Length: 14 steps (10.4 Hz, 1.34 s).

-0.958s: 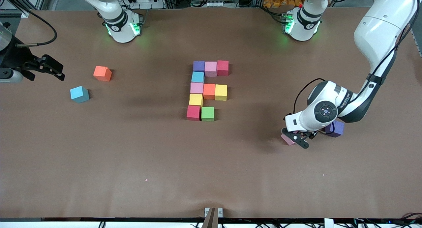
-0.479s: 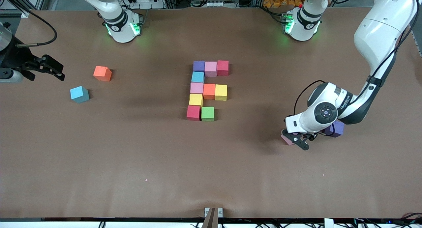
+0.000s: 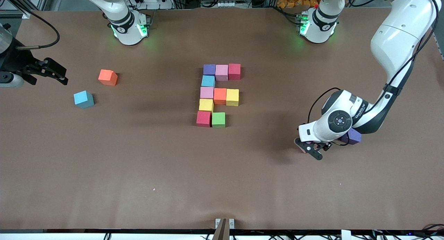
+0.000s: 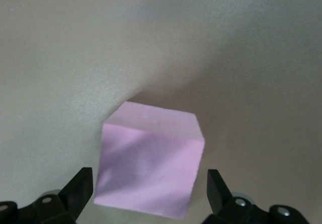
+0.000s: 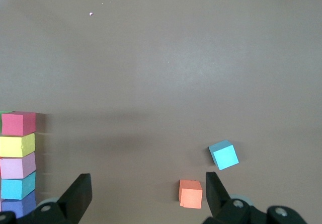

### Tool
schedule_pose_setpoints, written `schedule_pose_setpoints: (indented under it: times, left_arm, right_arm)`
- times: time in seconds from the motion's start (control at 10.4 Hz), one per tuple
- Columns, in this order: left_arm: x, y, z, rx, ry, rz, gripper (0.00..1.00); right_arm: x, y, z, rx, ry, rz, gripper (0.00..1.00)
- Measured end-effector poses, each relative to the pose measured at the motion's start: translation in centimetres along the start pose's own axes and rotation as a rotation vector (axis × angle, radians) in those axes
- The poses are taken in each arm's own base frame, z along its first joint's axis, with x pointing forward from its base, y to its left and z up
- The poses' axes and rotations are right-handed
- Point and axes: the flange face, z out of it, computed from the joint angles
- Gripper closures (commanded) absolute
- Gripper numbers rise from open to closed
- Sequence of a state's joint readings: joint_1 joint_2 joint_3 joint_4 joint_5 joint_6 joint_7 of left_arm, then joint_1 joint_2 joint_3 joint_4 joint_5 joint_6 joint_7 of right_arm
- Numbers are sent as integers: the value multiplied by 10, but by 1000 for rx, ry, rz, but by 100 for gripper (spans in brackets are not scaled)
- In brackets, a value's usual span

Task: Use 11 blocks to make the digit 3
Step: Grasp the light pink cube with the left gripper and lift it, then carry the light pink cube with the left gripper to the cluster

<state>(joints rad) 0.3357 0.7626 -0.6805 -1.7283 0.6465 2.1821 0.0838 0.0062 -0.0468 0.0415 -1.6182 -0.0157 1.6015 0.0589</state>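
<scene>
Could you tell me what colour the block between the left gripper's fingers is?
Pink block; the left wrist view shows it best.

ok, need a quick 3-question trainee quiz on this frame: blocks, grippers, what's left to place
1. True or false: the left gripper stands open astride a loose pink foam cube.
2. How many foam cubes already sit in the multicoloured block figure at mid-table? A) eight B) ten C) eleven
3. Name the two loose foam cubes lying toward the right arm's end of the table, near the waiting open right gripper.

Key:
1. True; its fingers flank the cube without closing on it.
2. B
3. The orange cube and the light blue cube.
</scene>
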Motion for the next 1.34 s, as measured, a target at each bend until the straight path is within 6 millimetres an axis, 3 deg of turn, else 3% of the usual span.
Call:
schedule_pose_setpoints:
  times: [0.1,0.38,0.57,1.15,1.34]
  left_arm:
    - [1,2,0,-1,0,3,5]
    - [4,8,3,12,-4,28,43]
    - [8,14,4,45,-7,65,60]
    - [19,24,-7,60,13,190,68]
    - [34,51,-20,55,41,245,76]
  right_arm:
    - [0,0,0,0,0,0,0]
    - [0,0,0,0,0,1,0]
    - [0,0,0,0,0,2,0]
    - [2,0,3,0,-4,2,0]
    - [2,0,3,0,-4,2,0]
